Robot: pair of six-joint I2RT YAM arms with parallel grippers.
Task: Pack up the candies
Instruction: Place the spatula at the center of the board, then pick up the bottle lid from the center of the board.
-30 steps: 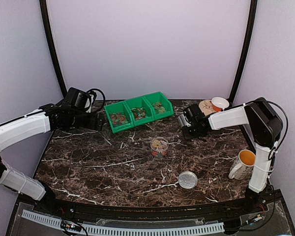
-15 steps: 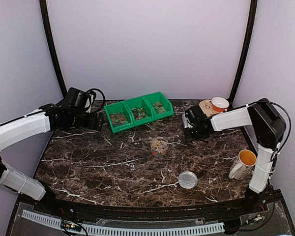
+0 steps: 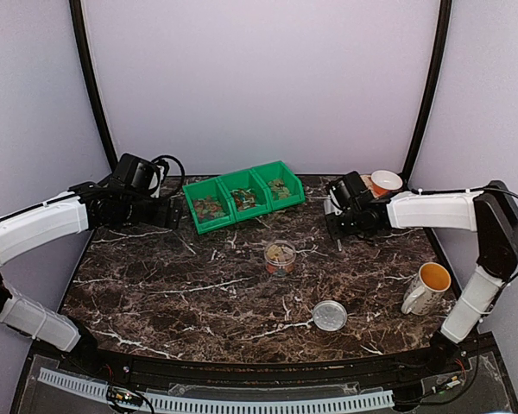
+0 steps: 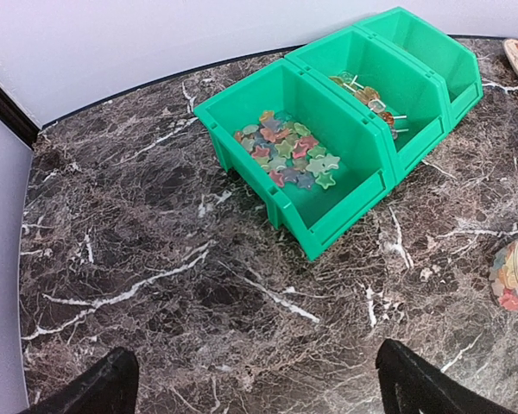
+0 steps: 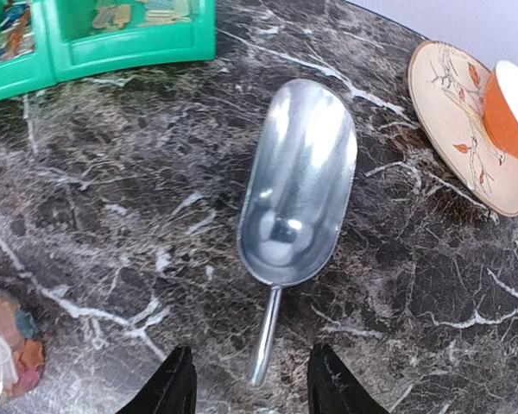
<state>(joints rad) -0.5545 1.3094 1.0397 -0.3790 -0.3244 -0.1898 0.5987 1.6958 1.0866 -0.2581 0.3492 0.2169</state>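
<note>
The candies (image 4: 289, 159) are small coloured sweets lying in the nearest green bin (image 4: 345, 207); more lie in the middle bin (image 4: 367, 93) and in the open clear jar (image 3: 280, 257). My left gripper (image 4: 259, 392) is open and empty, above bare table in front of the bins, at their left in the top view (image 3: 168, 214). My right gripper (image 5: 252, 388) is open, its fingers either side of the end of the handle of an empty metal scoop (image 5: 298, 185) that lies flat on the table. In the top view the right gripper (image 3: 337, 228) hovers right of the bins.
The three joined green bins (image 3: 242, 194) stand at the back. The jar's grey lid (image 3: 330, 315) lies near the front. A mug (image 3: 427, 287) stands at the right edge. A plate (image 5: 453, 129) with an orange cup (image 5: 514, 108) sits at the back right, beside the scoop.
My right arm has raised its gripper. The left arm has not moved.
</note>
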